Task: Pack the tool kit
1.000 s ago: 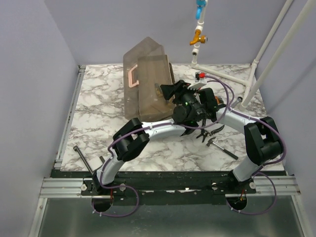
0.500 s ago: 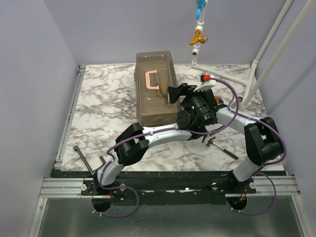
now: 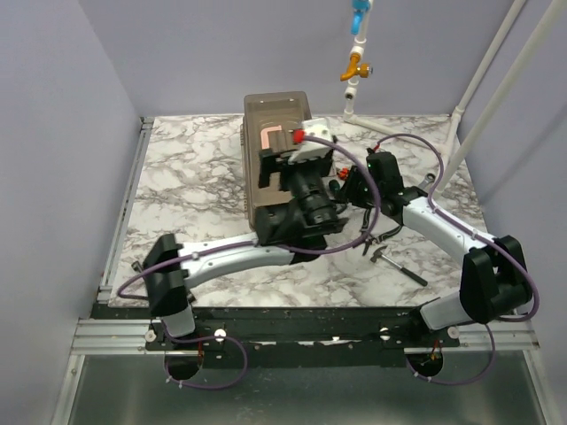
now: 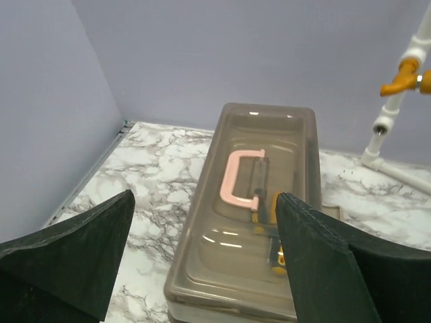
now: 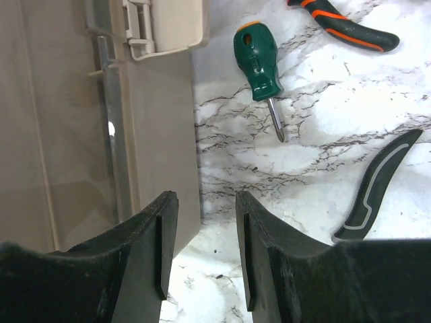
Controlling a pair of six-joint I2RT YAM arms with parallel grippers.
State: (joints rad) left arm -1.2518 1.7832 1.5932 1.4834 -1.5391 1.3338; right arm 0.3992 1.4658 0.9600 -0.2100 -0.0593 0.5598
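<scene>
The toolbox (image 3: 275,111) lid is now shut (it stood open a second ago); the box sits at the far centre of the worktop (image 3: 177,195). On the left gripper (image 4: 205,198) the jaws are wide apart above the box; on the right gripper (image 5: 205,198) they are slightly apart and empty. The green screwdriver (image 5: 256,54) lies outside, so packing is judged incomplete.

No legible text, label, brand, number or sign anywhere in any view

- One toolbox (image 4: 269,134), one pink handle (image 4: 241,178).
- One green-handled screwdriver (image 5: 259,57).
- One orange-striped tool handle (image 5: 343,27).
- One curved dark handle (image 5: 377,182).
- One grey metal tool (image 3: 403,268) on the tabletop (image 3: 195,195).
</scene>
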